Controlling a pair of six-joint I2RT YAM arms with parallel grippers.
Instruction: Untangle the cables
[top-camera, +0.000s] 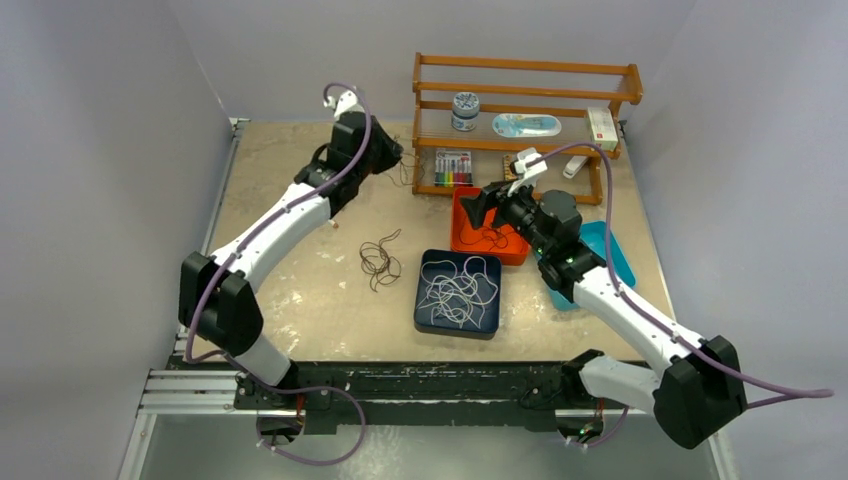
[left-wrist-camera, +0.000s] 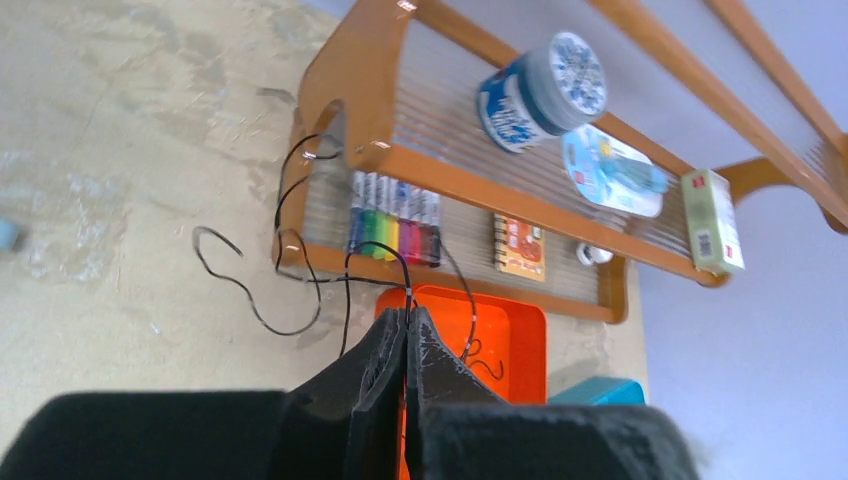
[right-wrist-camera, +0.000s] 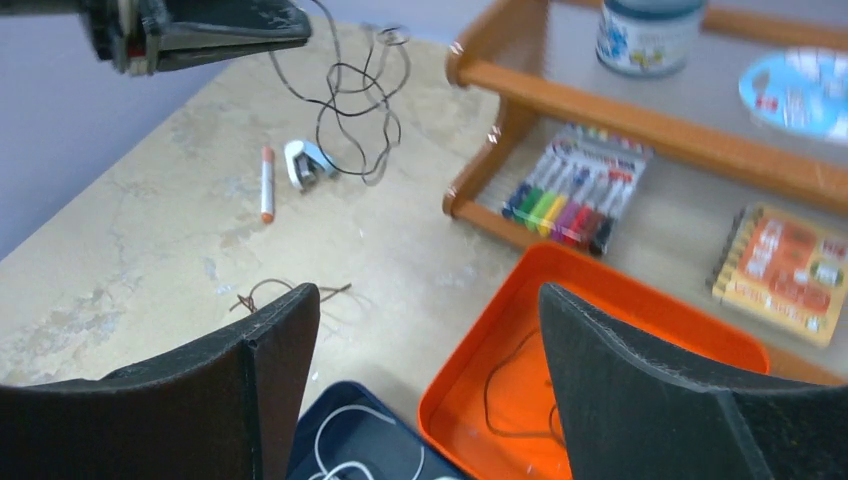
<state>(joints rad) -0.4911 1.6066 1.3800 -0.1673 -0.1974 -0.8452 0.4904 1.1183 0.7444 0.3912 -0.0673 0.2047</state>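
Note:
My left gripper (left-wrist-camera: 408, 312) is shut on a thin black cable (left-wrist-camera: 252, 300), which hangs in loops over the table beside the wooden rack. In the top view the left gripper (top-camera: 392, 158) is at the far side, left of the rack. My right gripper (right-wrist-camera: 430, 330) is open and empty above the far left corner of the orange tray (right-wrist-camera: 640, 300). A dark cable (right-wrist-camera: 487, 384) lies in that tray. A white cable (top-camera: 458, 290) is coiled in the dark blue tray (top-camera: 424, 322). A dark brown cable (top-camera: 378, 262) lies loose on the table.
A wooden rack (top-camera: 520, 100) at the back holds a jar, a marker set (top-camera: 453, 165), a notebook and boxes. A teal bin (top-camera: 612, 248) sits under my right arm. An orange pen (right-wrist-camera: 267, 183) and a small white clip (right-wrist-camera: 305, 163) lie on the table.

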